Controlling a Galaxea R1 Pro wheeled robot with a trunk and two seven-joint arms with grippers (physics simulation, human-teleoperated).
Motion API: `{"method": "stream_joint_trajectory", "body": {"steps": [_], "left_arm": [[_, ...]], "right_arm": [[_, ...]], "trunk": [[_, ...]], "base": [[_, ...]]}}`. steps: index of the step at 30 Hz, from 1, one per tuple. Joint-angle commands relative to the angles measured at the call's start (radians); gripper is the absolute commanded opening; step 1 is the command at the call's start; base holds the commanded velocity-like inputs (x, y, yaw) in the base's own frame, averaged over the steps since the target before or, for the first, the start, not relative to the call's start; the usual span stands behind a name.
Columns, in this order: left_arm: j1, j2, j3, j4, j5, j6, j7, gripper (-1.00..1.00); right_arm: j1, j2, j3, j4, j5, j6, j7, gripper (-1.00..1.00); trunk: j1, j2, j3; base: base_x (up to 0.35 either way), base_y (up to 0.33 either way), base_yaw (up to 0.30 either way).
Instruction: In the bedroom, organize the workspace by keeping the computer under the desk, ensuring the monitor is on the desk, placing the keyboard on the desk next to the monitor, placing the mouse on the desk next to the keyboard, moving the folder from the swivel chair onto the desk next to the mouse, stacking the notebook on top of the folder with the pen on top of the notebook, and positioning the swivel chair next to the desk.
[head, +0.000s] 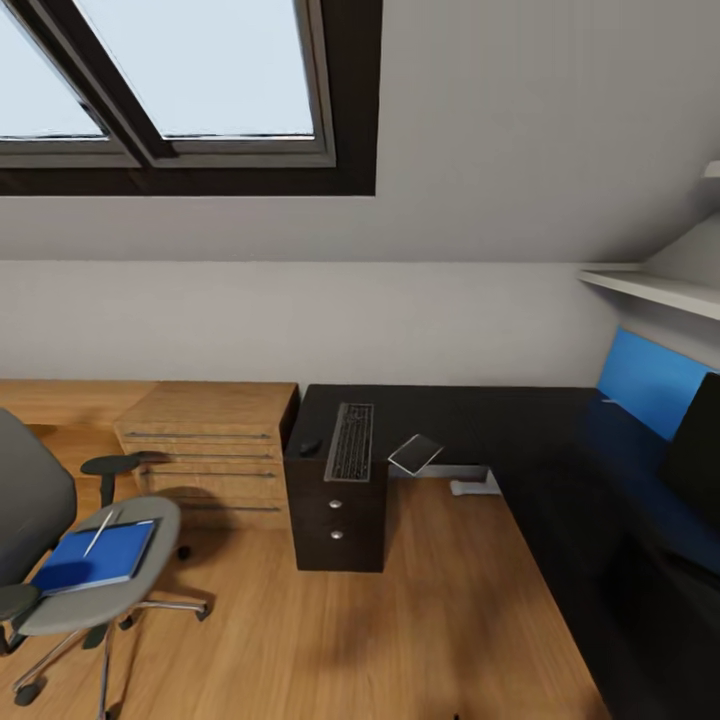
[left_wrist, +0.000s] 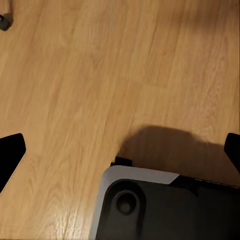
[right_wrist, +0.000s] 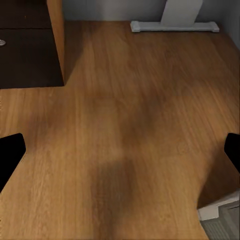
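Head view: L-shaped black desk (head: 470, 420) spans the far centre and runs down the right side; the keyboard (head: 351, 441) lies on its left end over the black drawer unit (head: 336, 520), the mouse (head: 310, 447) just to its left, and a small tilted pale slab (head: 416, 453), identity unclear, to its right. The monitor (head: 695, 450) shows as a dark edge at the far right, on the desk. The swivel chair (head: 70, 560) stands near left, well apart from the desk, with the blue folder (head: 95, 557) on its seat and a thin pen-like stick (head: 100, 532) across the folder. A light wooden cabinet (head: 210, 450) sits left of the drawer unit. Left wrist view: the left end effector (left_wrist: 120, 155) hangs released, fingertips spread at both edges over bare wooden floor (left_wrist: 100, 75); part of the robot base (left_wrist: 165, 205) shows below it. Right wrist view: the right end effector (right_wrist: 120, 155) is likewise spread and empty over floor, with a white desk foot (right_wrist: 175, 25) farther off. Judgement: the step in hand is the approach to the chair for the folder. Do it well by turning the base left, stopping square to the seat, and coming at the folder's near edge low and flat so the stick does not roll off.
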Motion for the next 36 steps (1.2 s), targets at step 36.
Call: {"method": "stream_joint_trajectory", "body": {"steps": [36], "left_arm": [[0.000,0.000,0.007,-0.030,0.001,-0.132,-0.070,1.00]], "right_arm": [[-0.157,-0.020,-0.048,-0.430,-0.808,0.601,0.471,1.00]], "trunk": [[0.001,-0.002,-0.002]], "base": [[0.322,0.183,0.000]]}}
